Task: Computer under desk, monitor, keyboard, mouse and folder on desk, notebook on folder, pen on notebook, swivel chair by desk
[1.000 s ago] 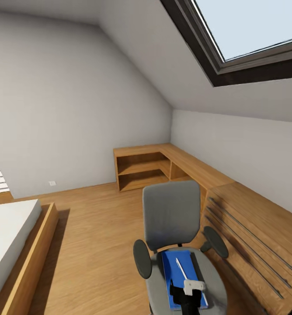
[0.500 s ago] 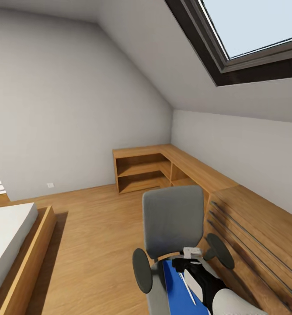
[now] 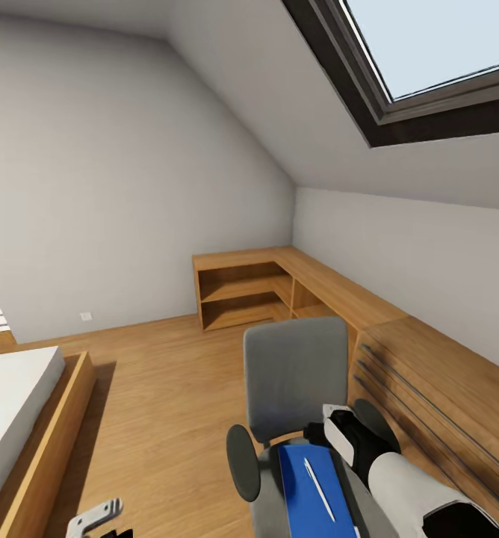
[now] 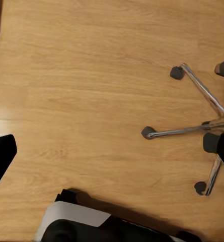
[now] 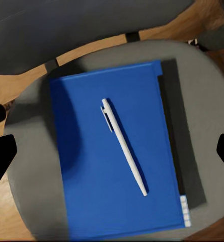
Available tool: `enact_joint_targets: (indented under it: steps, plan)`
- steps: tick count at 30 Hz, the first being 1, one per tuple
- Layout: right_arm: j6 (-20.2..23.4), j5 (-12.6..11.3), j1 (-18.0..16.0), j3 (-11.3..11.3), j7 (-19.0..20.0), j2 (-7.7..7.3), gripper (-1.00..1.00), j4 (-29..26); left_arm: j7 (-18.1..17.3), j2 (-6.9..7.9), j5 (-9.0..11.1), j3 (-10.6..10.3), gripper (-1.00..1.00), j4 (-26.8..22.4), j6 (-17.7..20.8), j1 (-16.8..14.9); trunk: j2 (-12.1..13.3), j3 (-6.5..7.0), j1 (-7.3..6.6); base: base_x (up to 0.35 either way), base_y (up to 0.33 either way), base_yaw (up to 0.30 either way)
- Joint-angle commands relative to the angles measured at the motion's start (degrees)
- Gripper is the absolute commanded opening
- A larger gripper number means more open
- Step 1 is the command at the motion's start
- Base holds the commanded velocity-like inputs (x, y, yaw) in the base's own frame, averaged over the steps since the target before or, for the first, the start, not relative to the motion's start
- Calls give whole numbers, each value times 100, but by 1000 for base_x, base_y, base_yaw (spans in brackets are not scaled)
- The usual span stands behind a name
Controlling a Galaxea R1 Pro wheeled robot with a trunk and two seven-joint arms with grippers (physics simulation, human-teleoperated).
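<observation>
Tool [image 5: 112, 146] wide open above pen [image 5: 124, 146].

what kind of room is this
Most likely an attic bedroom with a work corner: a bed stands at the left, a skylight is set in the sloped ceiling, and a swivel chair holding a blue folder sits by built-in wooden shelving.

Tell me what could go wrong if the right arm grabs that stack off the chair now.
The pen lies loose on the blue folder, so tilting the stack may roll it off. The folder lies flat on the seat, so the right gripper, hanging open above, might pinch the cover alone. The chair sits on casters and may roll if pushed.
</observation>
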Motion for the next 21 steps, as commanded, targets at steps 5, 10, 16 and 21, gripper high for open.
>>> enact_joint_targets:
  steps: [5, 10, 16, 21]
  plan:
    - [233, -85, -12, 48, -49, -22, 100, -33, 48, 43, 947, 151, 100, -74, 380, -377, -7, -8, 2, 0, 0, 0]
    - [279, -80, -14, 55, -27, -26, 100, -95, 75, 247, 2066, 694, 100, -77, 403, -475, -47, -26, 23, 0, 0, 0]
    - [271, -59, -14, 58, -27, -99, 100, -99, 47, 271, 2082, 549, 100, 660, 284, -478, -287, -133, 155, 0, 0, 0]
    - [220, -56, -7, 125, -14, -115, 100, -66, 33, 262, 1670, 523, 100, 917, -282, -478, -488, -223, 265, 0, 0, 0]
